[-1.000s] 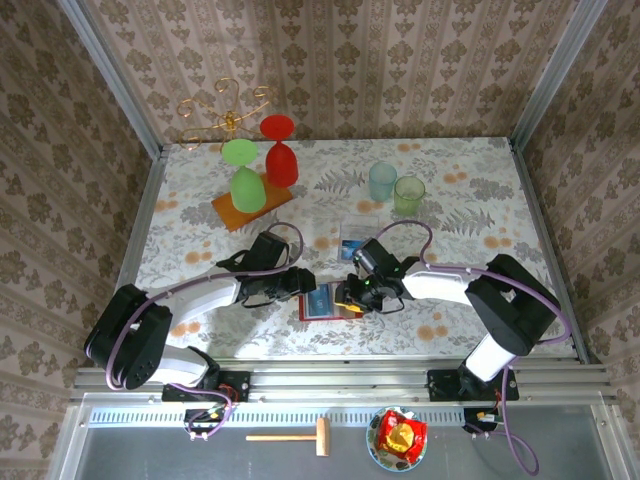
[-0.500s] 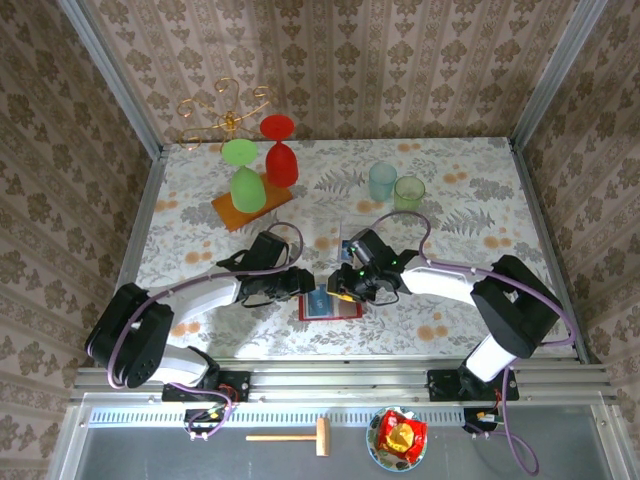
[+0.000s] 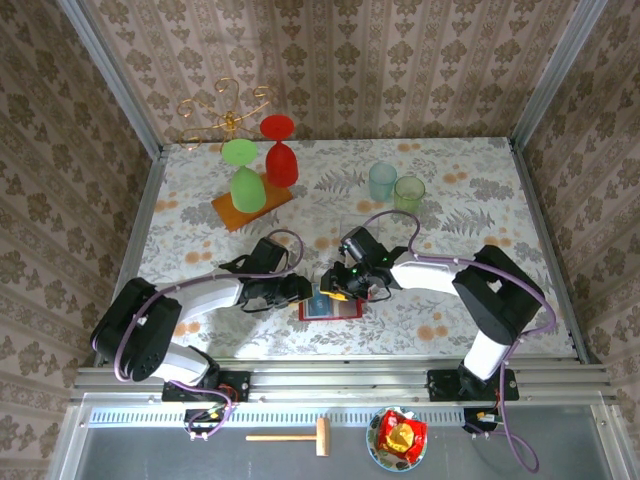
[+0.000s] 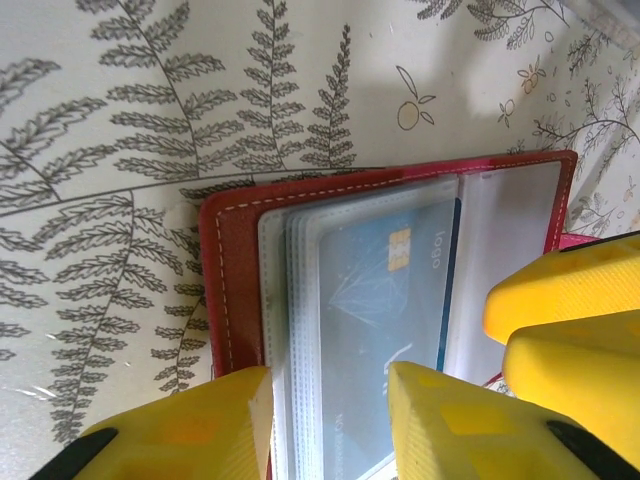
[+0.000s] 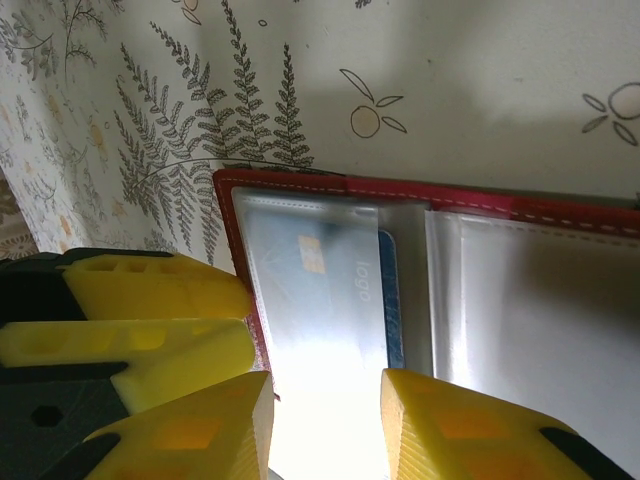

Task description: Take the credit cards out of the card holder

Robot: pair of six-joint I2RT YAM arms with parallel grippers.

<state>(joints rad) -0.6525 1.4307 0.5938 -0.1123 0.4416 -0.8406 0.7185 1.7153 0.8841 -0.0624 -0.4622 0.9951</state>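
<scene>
- Flowery cloth covers the table (image 3: 480,190). The card holder (image 3: 345,312) lies near the front edge, between the 2 arms, where both can reach it.
- It lies open and flat with its red cover down, so the clear pockets (image 4: 300,330) face up.
- 1 blue credit card (image 4: 385,300) sits inside a clear pocket. I cannot tell if more cards hide under it.
- The left gripper (image 4: 330,420) hangs over the left edge of the pockets. Its jaws are a little apart and squeeze nothing.
- The right gripper (image 5: 325,430) reaches in from the right, just beside the other claw. Its jaws are a little apart too, over the pocket with that card, and nothing is pinched.
- I think 1 claw is there to press the holder down while the other pulls the card out. If not, the whole holder may slide along.
- The glasses (image 3: 281,160) and cups (image 3: 382,182) stand well apart at the back, out of the way.
</scene>
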